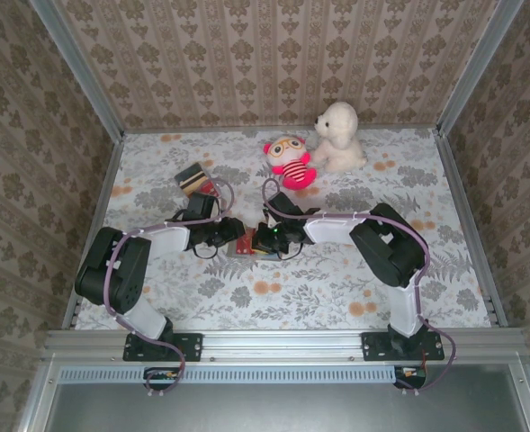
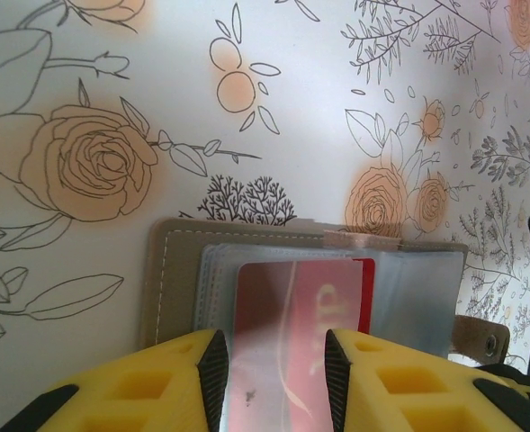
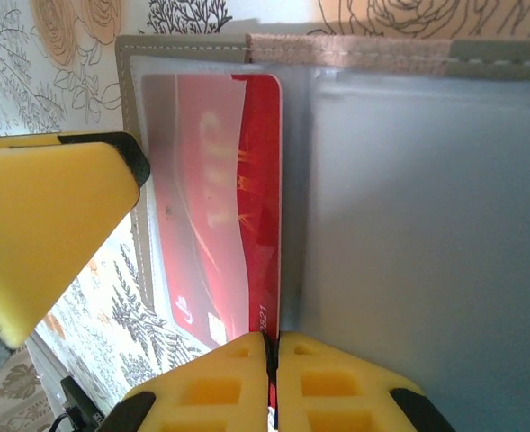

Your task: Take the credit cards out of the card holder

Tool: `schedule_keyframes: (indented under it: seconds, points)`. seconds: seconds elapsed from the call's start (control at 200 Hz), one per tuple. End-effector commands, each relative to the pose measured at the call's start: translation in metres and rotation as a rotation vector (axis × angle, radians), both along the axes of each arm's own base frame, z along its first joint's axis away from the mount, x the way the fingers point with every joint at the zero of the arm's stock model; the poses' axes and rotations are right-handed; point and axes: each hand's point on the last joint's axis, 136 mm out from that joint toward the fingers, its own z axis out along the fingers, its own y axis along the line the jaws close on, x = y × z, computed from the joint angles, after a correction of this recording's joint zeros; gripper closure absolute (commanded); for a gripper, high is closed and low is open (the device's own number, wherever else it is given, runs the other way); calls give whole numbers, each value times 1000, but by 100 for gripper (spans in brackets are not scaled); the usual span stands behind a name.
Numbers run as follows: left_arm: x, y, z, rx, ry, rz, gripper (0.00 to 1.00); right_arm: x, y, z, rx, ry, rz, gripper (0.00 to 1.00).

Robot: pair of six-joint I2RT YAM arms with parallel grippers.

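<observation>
The job looks partly done. A small pile of cards [image 1: 194, 180], dark, gold-brown and red, lies loose on the table [image 1: 336, 297], just beyond the left end effector [image 1: 224, 236] and close to it.

The card holder [image 1: 245, 245] lies open and flat between the two end effectors, which meet over it. At least one red card [image 3: 220, 180] sits in a clear sleeve on one leaf.

In its wrist view, the right end effector [image 3: 273, 346] has its fingers pressed together. The near end of the red card's long edge runs straight into the seam between them, so it seems to have that edge pinched, though the contact itself is hidden.

The left end effector [image 2: 275, 351] has its fingers partly apart, a moderate gap. The sleeve and red card [image 2: 291, 297] run forward between them, and the grey leaf of the holder [image 2: 170, 270] reaches just ahead and to their left. It is probably steadying the holder.

What is left: slide this card free of its sleeve and set it down. The other pockets look empty from here, but the glare on the plastic makes that uncertain.
</observation>
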Motion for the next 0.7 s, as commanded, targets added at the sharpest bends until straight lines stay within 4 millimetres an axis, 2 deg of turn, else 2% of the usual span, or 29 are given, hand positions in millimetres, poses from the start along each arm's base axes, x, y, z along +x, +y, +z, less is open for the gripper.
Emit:
schedule_keyframes:
  seconds: [0.0, 0.15, 0.325, 0.47, 0.57, 0.695]
  points:
    - [-10, 12, -17, 50, 58, 21, 62, -5, -15, 0, -27, 19, -35, 90]
    - [-9, 14, -19, 51, 63, 22, 64, -9, -23, -4, -43, 32, -54, 90]
    - [-8, 13, -17, 49, 61, 20, 66, -9, -22, -5, -40, 39, -53, 90]
    - [-6, 13, -14, 46, 56, 13, 66, -6, -25, 1, -25, 13, -63, 93]
    - [-4, 11, -11, 37, 50, 9, 66, -3, -28, 8, 8, -22, -60, 100]
    - [-1, 7, -5, 14, 37, 6, 66, -2, -37, 16, 42, -74, -51, 100]
